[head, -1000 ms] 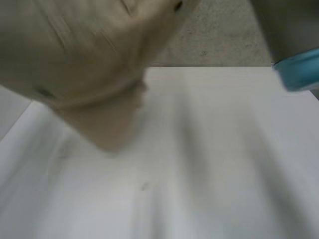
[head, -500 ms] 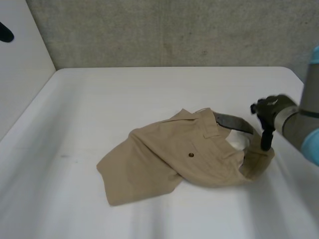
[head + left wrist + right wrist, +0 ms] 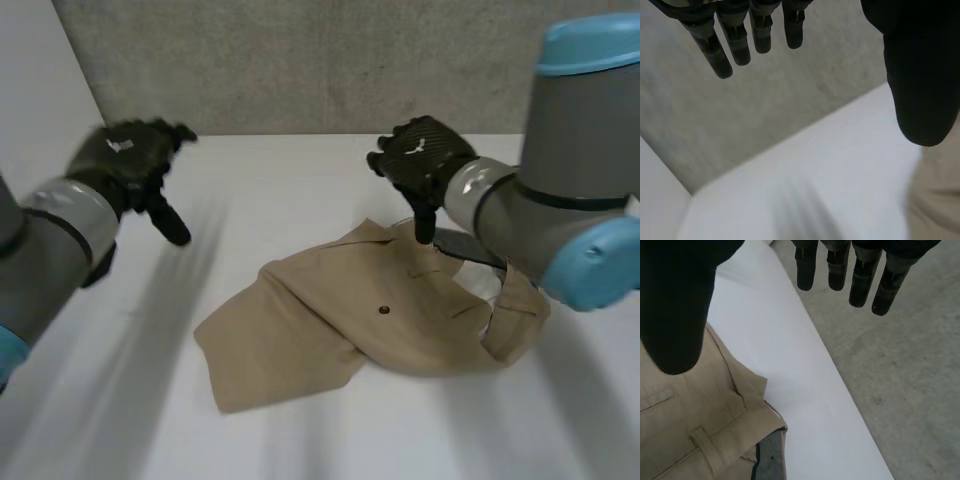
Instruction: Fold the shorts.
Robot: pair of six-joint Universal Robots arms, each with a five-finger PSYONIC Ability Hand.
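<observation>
Right robot hand [image 3: 420, 160] hovers over the far edge of the shorts [image 3: 370, 320]. Its fingers [image 3: 860, 275] are straight and spread away from the thumb, and it holds nothing. One fingertip points down at the cloth near the waistband [image 3: 465, 245]; I cannot tell whether it touches. Left robot hand [image 3: 125, 160] hangs over bare counter [image 3: 300, 180], well apart from the shorts on their left. It is also spread and empty, with its fingers [image 3: 740, 35] straight and the thumb held wide. The tan shorts lie rumpled around the middle of the counter. The waistband is at the right and gapes to show a grey lining, and a leg trails toward the near left. A small dark button [image 3: 384, 311] faces up. A grey wall [image 3: 330, 60] stands behind the counter.
</observation>
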